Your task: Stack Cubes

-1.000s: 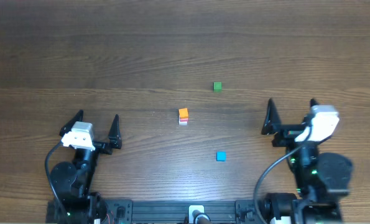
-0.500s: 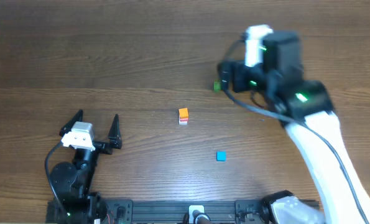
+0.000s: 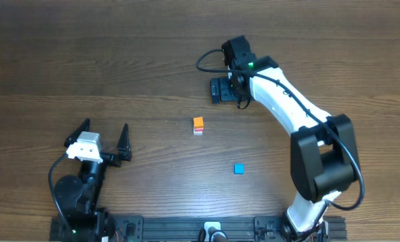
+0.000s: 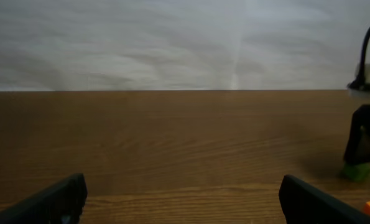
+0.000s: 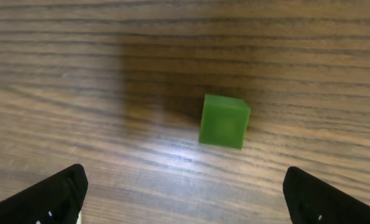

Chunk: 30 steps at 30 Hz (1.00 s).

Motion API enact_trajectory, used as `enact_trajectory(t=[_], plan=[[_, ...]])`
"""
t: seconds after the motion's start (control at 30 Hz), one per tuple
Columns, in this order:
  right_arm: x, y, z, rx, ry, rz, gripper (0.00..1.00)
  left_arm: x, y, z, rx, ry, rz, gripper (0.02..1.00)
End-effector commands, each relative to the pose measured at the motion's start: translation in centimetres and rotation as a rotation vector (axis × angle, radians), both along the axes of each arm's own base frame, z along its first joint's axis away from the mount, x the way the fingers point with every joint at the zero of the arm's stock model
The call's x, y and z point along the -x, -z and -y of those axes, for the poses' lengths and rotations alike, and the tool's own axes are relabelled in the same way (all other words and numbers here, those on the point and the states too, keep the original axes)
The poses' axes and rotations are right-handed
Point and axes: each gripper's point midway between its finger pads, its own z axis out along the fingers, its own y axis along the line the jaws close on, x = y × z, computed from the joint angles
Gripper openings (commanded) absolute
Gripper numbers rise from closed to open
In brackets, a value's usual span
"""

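Observation:
A green cube [image 5: 224, 121] lies on the wooden table, directly beneath my right gripper [image 5: 185, 177], which hovers above it open, a finger on either side. In the top view the right gripper [image 3: 224, 90] is stretched out over the far middle of the table. An orange cube [image 3: 198, 122] sits on a red cube, with a white one beneath, at the table's centre. Nearer the bases, a blue cube [image 3: 238, 169] lies alone. My left gripper [image 3: 105, 126] stands open and holds nothing near the front left. The left wrist view catches the green cube [image 4: 357, 172] under the right gripper [image 4: 364, 134].
The wooden table [image 3: 119, 54] stretches wide on all sides of the cubes. A pale wall [image 4: 172, 43] stands beyond its far edge. The right arm's white link [image 3: 287, 107] crosses the table's right half.
The right arm has swung from its resting place at the front right out to the far middle and come down over the green cube. The left arm and the cubes have not moved.

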Motion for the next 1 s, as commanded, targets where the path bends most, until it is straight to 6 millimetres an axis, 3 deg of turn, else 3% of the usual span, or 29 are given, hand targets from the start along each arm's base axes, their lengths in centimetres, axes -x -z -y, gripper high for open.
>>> enact_trajectory(t=[0.03,0.3,1.0], plan=[[-1.5,1.3,1.2,0.028,0.089,0.007,0.993,0.0,0.1,0.3,-0.014,0.014,0.004,1.0],[-2.4,2.6,3.6,0.041,0.141,-0.014,0.991,0.0,0.1,0.3,-0.014,0.014,0.004,1.0],[-3.0,2.0,2.8,0.1,0.075,0.04,0.993,0.0,0.1,0.3,-0.014,0.014,0.004,1.0]])
